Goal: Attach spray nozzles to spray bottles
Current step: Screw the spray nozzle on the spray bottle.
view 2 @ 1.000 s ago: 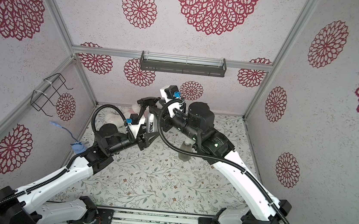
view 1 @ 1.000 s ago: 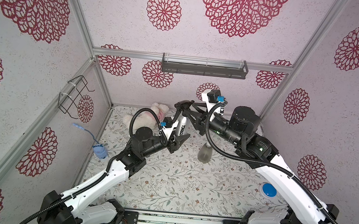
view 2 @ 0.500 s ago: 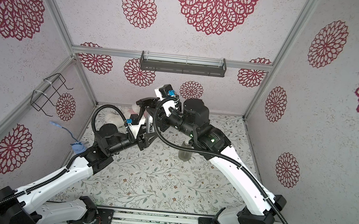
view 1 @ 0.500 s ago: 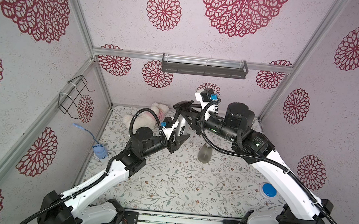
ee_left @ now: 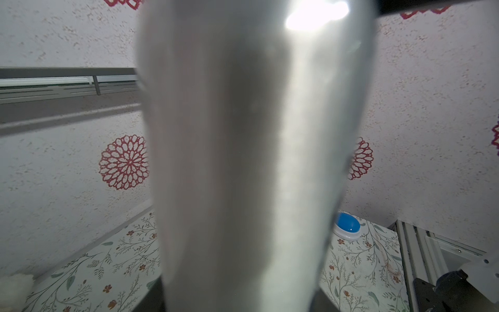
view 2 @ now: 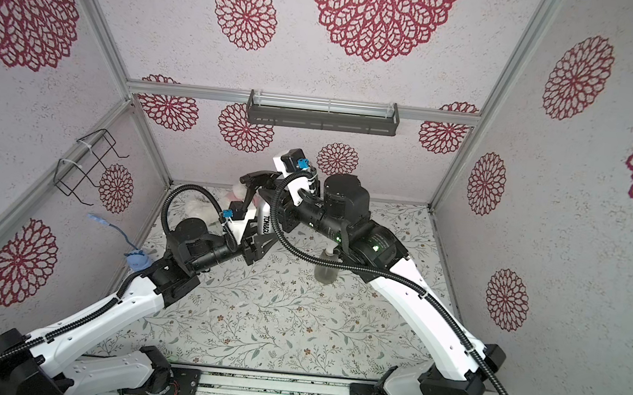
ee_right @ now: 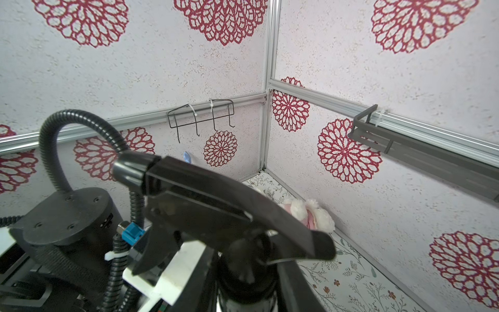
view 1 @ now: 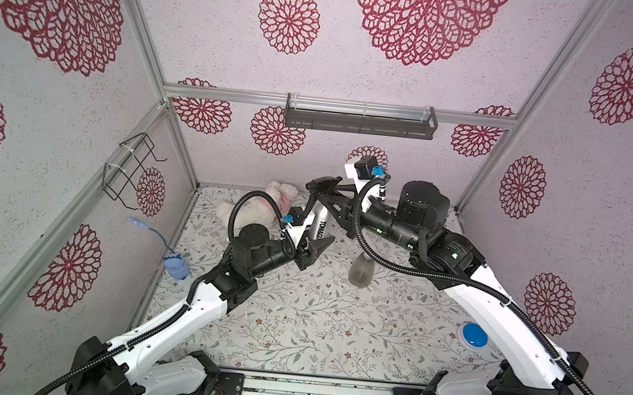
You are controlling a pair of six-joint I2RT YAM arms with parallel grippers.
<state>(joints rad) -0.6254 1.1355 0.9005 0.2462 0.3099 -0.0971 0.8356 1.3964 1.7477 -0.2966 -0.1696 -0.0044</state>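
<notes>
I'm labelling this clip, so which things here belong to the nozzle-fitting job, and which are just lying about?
Part of the job:
- silver bottle, held by the left gripper
- black nozzle on its neck, at the right gripper
- smoky bottle, standing on the table

Just lying about:
- plush toy
- blue button
- small blue item
- wire rack
- wall shelf

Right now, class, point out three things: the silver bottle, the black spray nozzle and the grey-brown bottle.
silver bottle (view 1: 320,226): a top view, lettered side.
black spray nozzle (ee_right: 216,200): right wrist view, top of the head.
grey-brown bottle (view 1: 361,272): a top view, body.
</notes>
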